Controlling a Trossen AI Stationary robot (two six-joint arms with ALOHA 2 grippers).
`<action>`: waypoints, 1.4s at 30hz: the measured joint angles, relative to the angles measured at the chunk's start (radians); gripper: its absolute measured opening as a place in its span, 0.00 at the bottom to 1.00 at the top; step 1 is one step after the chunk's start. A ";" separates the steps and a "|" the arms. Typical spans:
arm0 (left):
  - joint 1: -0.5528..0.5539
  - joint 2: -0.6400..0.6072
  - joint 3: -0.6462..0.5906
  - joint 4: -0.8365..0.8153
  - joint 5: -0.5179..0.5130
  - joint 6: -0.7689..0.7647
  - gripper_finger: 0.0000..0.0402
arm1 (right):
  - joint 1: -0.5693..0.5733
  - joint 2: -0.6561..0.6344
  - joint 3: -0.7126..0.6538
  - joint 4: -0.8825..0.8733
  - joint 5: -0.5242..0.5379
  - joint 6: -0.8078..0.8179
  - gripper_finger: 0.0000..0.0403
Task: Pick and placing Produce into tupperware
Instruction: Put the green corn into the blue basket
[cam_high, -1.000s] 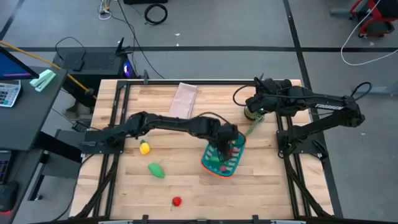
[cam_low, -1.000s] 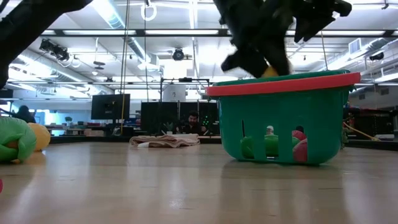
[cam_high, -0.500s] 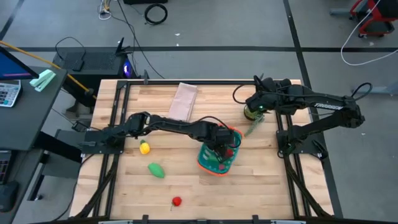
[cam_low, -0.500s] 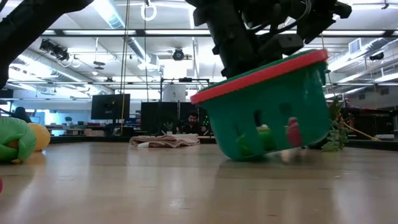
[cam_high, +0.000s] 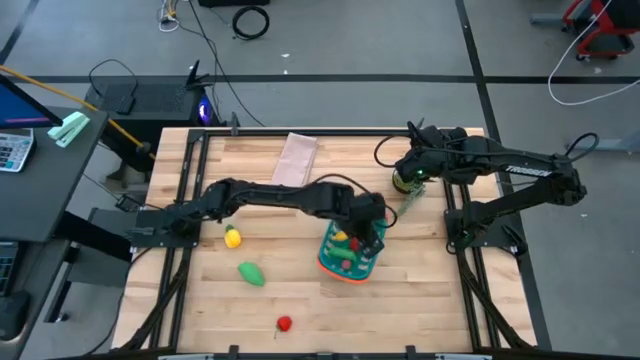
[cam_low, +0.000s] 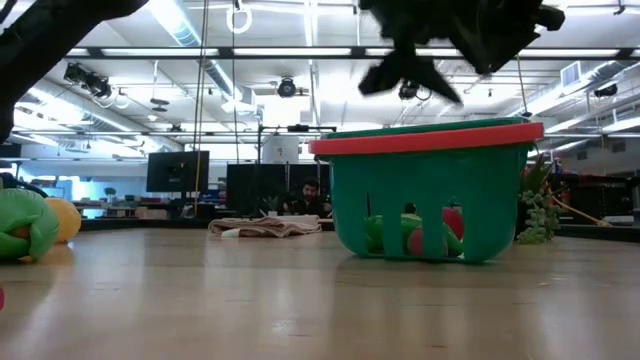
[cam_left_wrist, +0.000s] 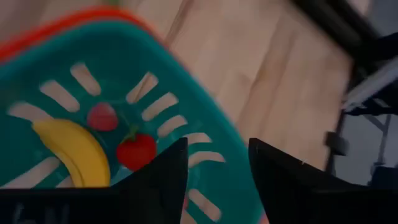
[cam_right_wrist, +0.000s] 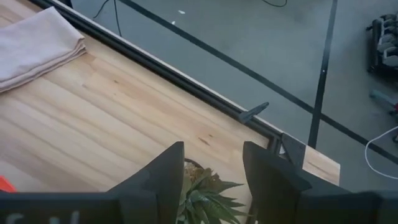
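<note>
Teal plastic, the tupperware (cam_high: 348, 250) sits flat at centre frame; it looks light and easily tipped. The left gripper (cam_high: 366, 212) hovers above its rim, parted and empty. Loose produce (cam_high: 250, 273) lower left looks smooth, best pinched across the middle.

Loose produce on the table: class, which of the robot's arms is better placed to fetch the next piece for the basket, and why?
Left. The yellow lemon, green pod and red ball lie on its side; the left gripper is open above the basket. The right gripper waits by the potted plant.
</note>
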 joint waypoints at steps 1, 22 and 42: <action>-0.001 0.000 0.044 -0.041 0.000 0.012 0.43 | 0.000 0.000 0.000 0.000 -0.001 0.000 0.43; -0.242 -0.420 -0.083 -0.665 0.054 -0.066 0.35 | 0.001 0.000 0.000 0.002 -0.068 -0.053 0.43; -0.493 -0.409 -0.920 -0.664 -0.060 0.395 0.58 | 0.001 0.000 0.000 0.019 -0.087 0.074 0.43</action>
